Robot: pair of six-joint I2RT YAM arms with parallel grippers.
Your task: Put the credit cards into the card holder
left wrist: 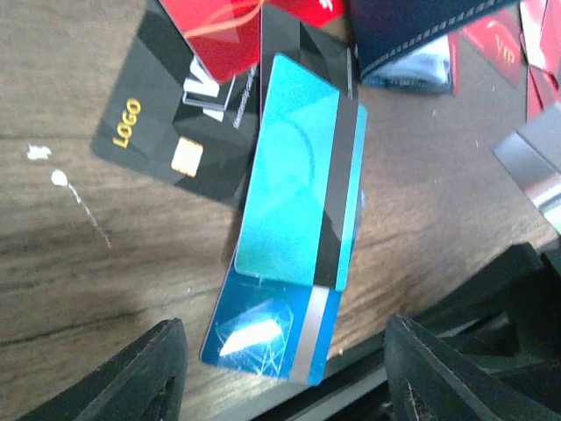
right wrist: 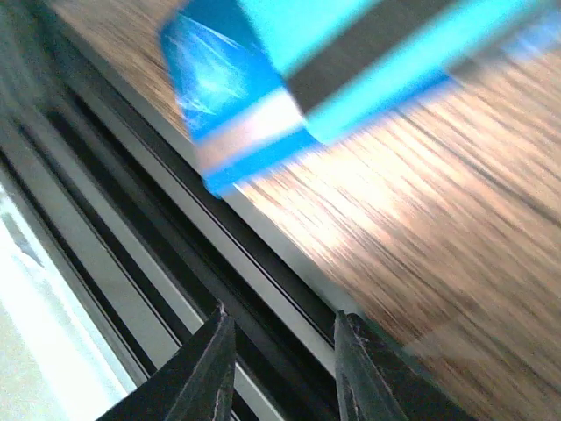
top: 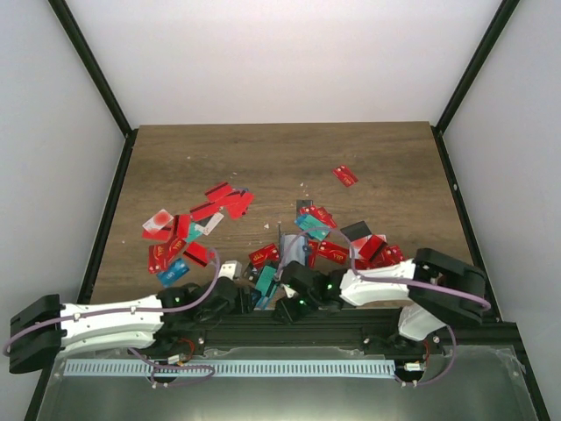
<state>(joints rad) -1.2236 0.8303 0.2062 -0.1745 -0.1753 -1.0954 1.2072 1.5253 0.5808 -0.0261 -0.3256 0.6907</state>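
Many credit cards, mostly red point(top: 219, 203), lie scattered over the wooden table point(top: 280, 158). In the left wrist view a teal card point(left wrist: 298, 175) lies on a blue card point(left wrist: 267, 338), beside a black card marked LOGO point(left wrist: 162, 132) and a red one point(left wrist: 219, 35). The navy card holder point(left wrist: 421, 26) with light stitching lies just beyond them. My left gripper point(left wrist: 289, 386) is open and empty, its jaws on either side of the blue card near the table's front edge. My right gripper point(right wrist: 285, 377) is open and empty over the front rail. The blue card point(right wrist: 219, 96) shows blurred ahead of it.
Both grippers point(top: 252, 298) point(top: 282, 309) meet at the near middle of the table. A black and grey rail point(top: 351, 329) runs along the front edge. One red card point(top: 345, 175) lies alone at the back right. More red cards point(top: 372, 253) cluster by the right arm.
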